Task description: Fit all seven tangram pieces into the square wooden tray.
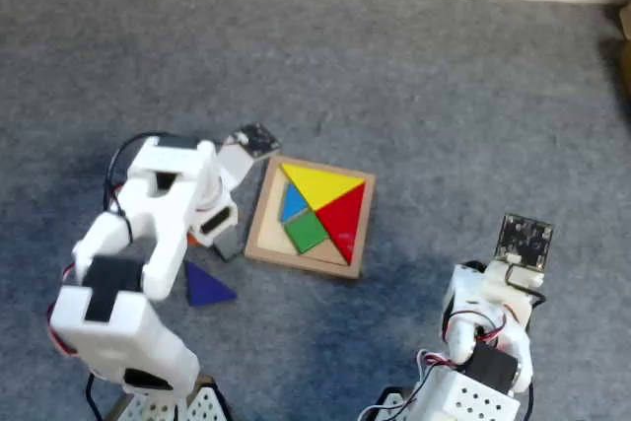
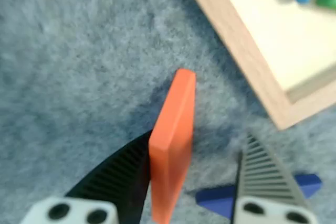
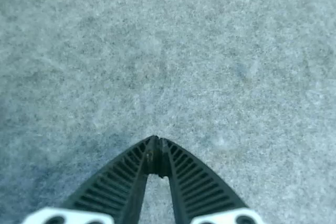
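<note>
The square wooden tray (image 1: 259, 227) lies on the carpet holding a yellow triangle (image 1: 320, 184), a red triangle (image 1: 343, 217), a light blue piece (image 1: 293, 203) and a green piece (image 1: 306, 232). My left gripper (image 2: 198, 137) hangs open just left of the tray (image 2: 236, 51). An orange piece (image 2: 170, 140) stands on edge between the jaws, leaning on the black finger (image 2: 121, 177) and apart from the grey finger (image 2: 262, 171). A dark blue triangle (image 1: 207, 288) lies on the carpet near the left arm. My right gripper (image 3: 157, 142) is shut on nothing above bare carpet.
Grey carpet covers the whole work area. The left arm (image 1: 148, 234) stands over the space left of the tray. The right arm (image 1: 488, 308) is folded back at the front right. A bare strip of tray floor (image 2: 262, 24) lies along its left side.
</note>
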You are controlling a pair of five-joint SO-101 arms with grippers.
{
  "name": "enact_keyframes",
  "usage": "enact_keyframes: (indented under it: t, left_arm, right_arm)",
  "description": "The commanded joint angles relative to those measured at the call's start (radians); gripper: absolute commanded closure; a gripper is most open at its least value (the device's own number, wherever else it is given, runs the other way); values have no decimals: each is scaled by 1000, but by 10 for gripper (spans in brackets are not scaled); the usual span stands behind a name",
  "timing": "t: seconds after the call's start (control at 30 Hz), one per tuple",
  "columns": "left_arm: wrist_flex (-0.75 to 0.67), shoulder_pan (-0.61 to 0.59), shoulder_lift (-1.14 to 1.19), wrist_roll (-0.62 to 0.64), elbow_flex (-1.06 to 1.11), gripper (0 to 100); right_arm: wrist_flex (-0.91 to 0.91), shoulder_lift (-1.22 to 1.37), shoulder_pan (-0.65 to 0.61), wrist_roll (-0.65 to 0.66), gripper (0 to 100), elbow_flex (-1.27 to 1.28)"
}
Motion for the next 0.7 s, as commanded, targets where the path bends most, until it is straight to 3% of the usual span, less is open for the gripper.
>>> enact_keyframes:
  t: [0.0, 0.13, 0.37, 0.67]
  left_arm:
    - [74, -12, 91, 29, -137, 837]
    - [92, -12, 99, 32, -154, 882]
    - [184, -2, -68, 146, -160, 944]
    - [218, 147, -237, 420, -174, 995]
  right_arm:
    - [-24, -15, 5, 0, 993, 94]
    - [-24, -15, 5, 0, 993, 94]
    - [-24, -15, 5, 0, 993, 94]
    - [-24, -15, 5, 0, 993, 94]
